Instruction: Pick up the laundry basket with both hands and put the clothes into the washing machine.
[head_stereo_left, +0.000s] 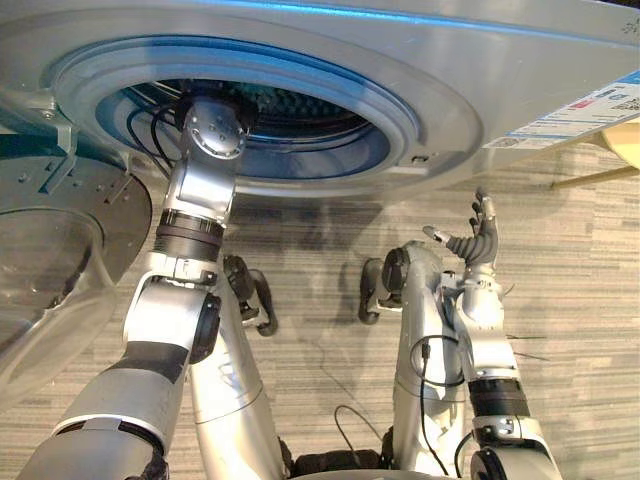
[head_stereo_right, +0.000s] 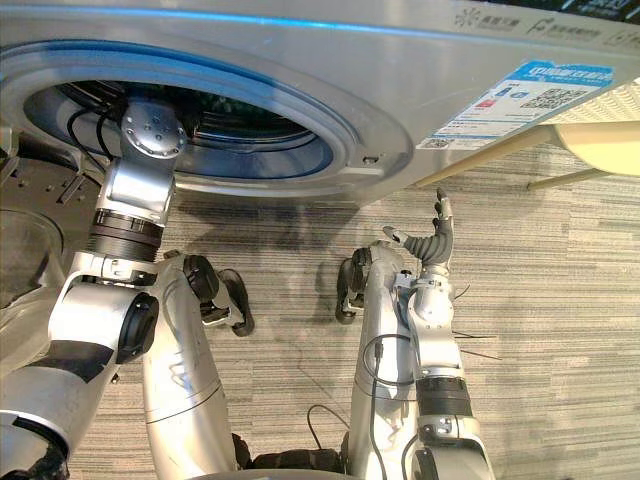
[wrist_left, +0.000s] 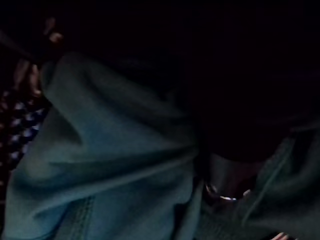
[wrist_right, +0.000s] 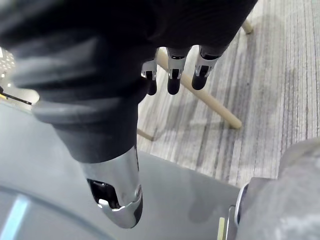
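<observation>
Far left: door (head_stereo_left: 60, 250) of the washing machine (head_stereo_left: 420, 70). Hangs wide open, with its clear bowl facing out.

Just right of it: round mouth of the drum (head_stereo_left: 290, 110). Sits dark inside a grey ring and a blue-lit band.

Left arm (head_stereo_left: 195, 200): rises from the lower left and goes in over the lower rim of that mouth. Carries the left hand into the drum, past what the head views show. Released or clenched, cannot tell.

Left wrist view, in the gloom of the drum: clothes (wrist_left: 115, 150). Shows a teal garment in thick folds, very close, with a seam running along one edge. Just beside it is the drum's dimpled wall, dark with pale spots. Something small and shiny glints between the teal folds; cannot tell what.

Below the machine: floor (head_stereo_left: 320, 270), a grey striped carpet.

Further right: right hand (head_stereo_left: 480, 245). Stands raised in front of the machine's lower panel, apart from it. Keeps fingers (wrist_right: 172, 82) straight and thumb (wrist_right: 117, 195) spread to the side. Is released and grasps nothing.

Above and right of that hand: white and blue label (head_stereo_left: 590, 112), stuck on the machine's front.

Far right: pale wooden leg (head_stereo_right: 500, 150). Slants across the carpet, well apart from the hand.
</observation>
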